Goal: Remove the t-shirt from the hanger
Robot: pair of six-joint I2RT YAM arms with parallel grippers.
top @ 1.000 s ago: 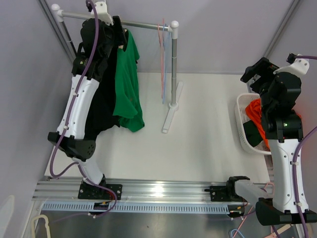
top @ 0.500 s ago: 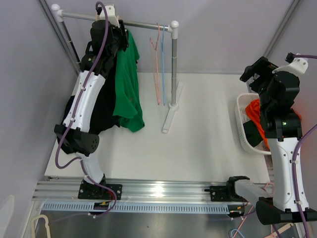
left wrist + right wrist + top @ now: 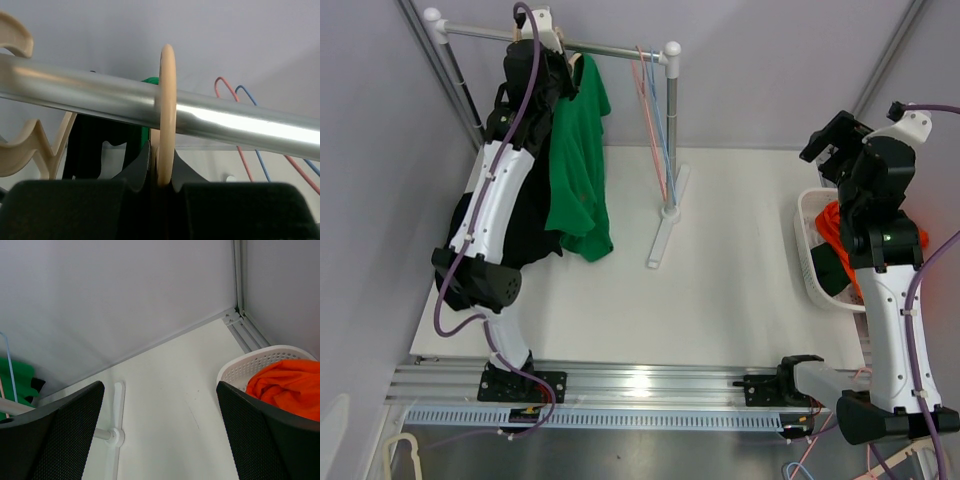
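The left gripper (image 3: 165, 189) is up at the rail (image 3: 240, 122), at 11 o'clock on the table (image 3: 720, 280), its jaws pinching the beige hanger (image 3: 166, 110) by the hook. The green t-shirt (image 3: 578, 150) hangs from it. At 3 o'clock, the right gripper (image 3: 157, 405) hovers with jaws spread wide above the basket (image 3: 260, 362).

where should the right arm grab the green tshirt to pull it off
Pinch the green t-shirt at its bunched lower hem, from the right: it hangs free there, the black garment crowds its left, the left gripper clamps the hanger hook.
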